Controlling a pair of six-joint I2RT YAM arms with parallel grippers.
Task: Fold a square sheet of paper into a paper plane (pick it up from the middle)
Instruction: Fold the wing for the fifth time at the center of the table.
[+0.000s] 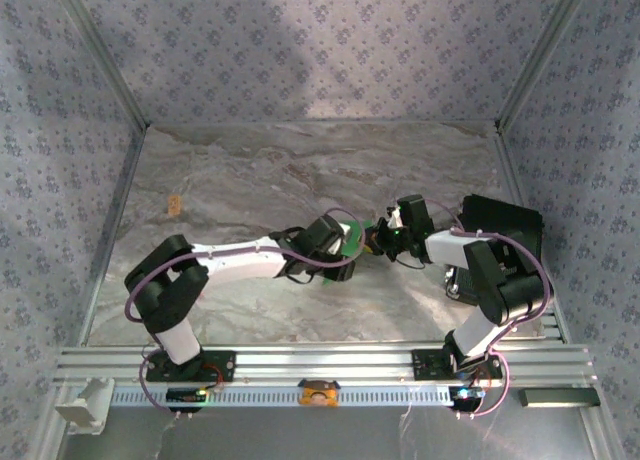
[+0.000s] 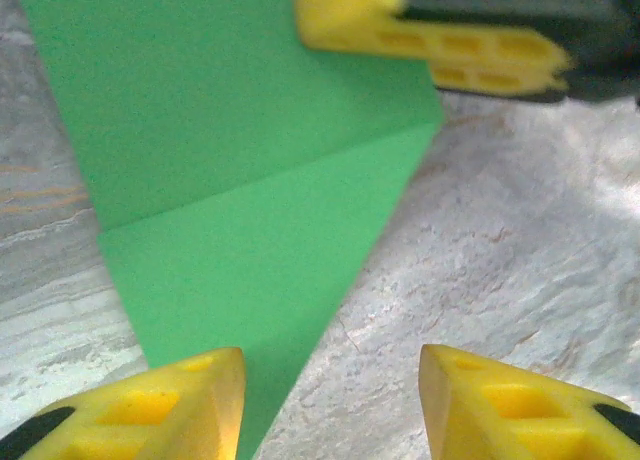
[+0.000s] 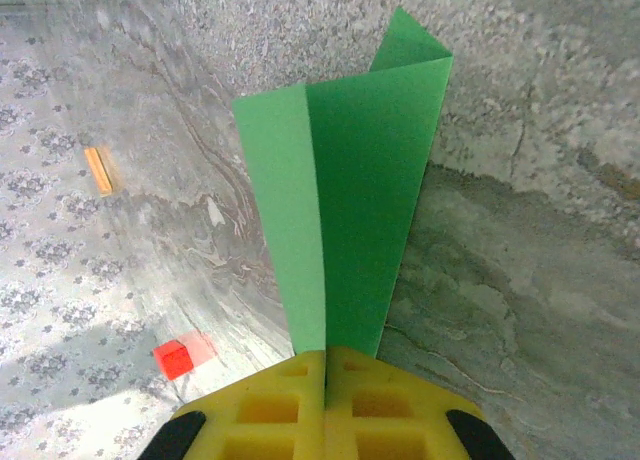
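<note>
- Item: green paper sheet (image 3: pixel 340 190). It is thin, plain and part-folded. One sharp crease runs its length, and a flap is turned over at the far end. It is not yet a dart.
- Location: held up between the two claws, over the middle of the marble table (image 1: pixel 300 170) and a little toward the right arm's side. I cannot tell whether any edge touches the tabletop.
- Right gripper (image 3: pixel 325 358): its fingers are pressed together and clamped on the near end of the sheet, right at the crease. The two leaves fan out away from the pinch.
- Left gripper (image 2: pixel 330 395): its fingers stand apart with nothing caught between them. The sheet's narrow lower corner lies just beside one finger (image 2: pixel 170 410).
- Weight and stiffness, as judged: very light and limp in a single layer, stiffer only along the crease. The free leaves are likely to spring open or droop when let go.
- Surface, as judged: smooth, so it could slide between hard plastic pads unless pinched squarely.
- Fragility, as judged: it marks easily, so a stray pinch would leave a dent and a twist could tear an edge.
- Where to hold, as judged: on the crease, where the layers double, and toward the middle as the task asks. A second hold belongs further along the same crease, not on a loose corner.
- Also present: a small red block (image 3: pixel 172 358) and an orange piece (image 3: pixel 98 170), both well apart from the sheet.
</note>
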